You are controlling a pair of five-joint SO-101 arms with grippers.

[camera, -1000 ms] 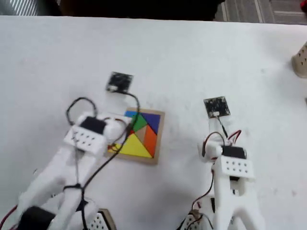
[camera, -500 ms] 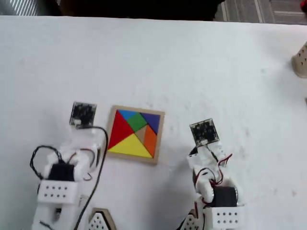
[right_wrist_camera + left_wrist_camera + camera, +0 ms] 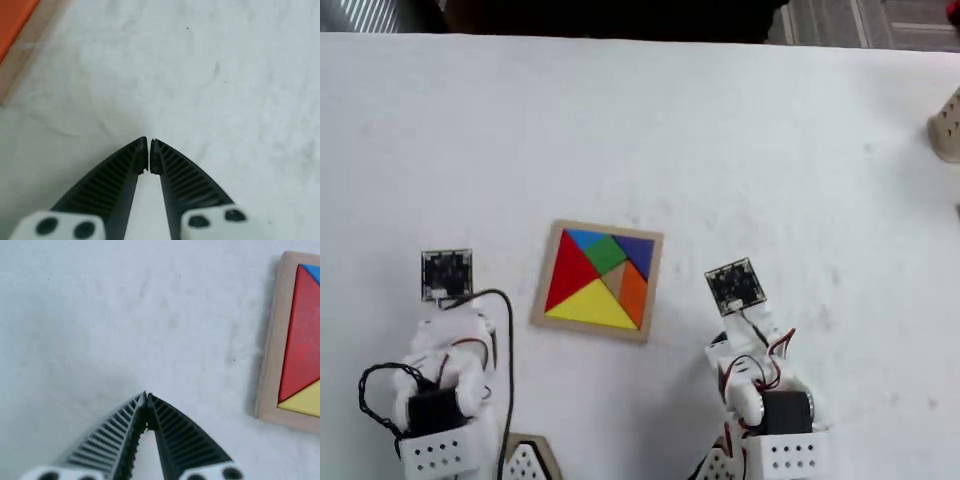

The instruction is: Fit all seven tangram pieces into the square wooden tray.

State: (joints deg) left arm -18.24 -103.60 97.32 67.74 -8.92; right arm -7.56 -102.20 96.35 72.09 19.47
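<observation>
The left gripper (image 3: 147,399) is clenched with nothing between its ribbed black fingers, whose tips meet over bare white table (image 3: 100,315), and the wooden tray (image 3: 270,340) lies near it at the right edge of that frame. The right gripper (image 3: 149,143) is also closed and empty, with one corner of the tray (image 3: 22,57) and a bit of the orange piece (image 3: 11,14) in the upper left of its frame. In the high view the change is clear. One second ago the left arm (image 3: 440,390) was stretched over the left part of the tray, but now it has drawn back to the lower left of the frame. The right arm (image 3: 760,395) has also pulled back, toward the lower right. The tray (image 3: 590,332) has not moved and lies uncovered between the two arms, a little left of the centre. Inside it I see the red triangle (image 3: 567,275), the yellow triangle (image 3: 595,305), the blue piece (image 3: 582,239), the green piece (image 3: 608,255), the violet piece (image 3: 638,250) and the orange piece (image 3: 633,290), fitted edge to edge. A small brownish patch (image 3: 615,276) sits in the middle, and I cannot tell if it is the seventh piece or bare tray floor. No loose piece lies on the table near the arms. I judge that the task is finished or almost finished, and both arms seem to be going to their rest position.
</observation>
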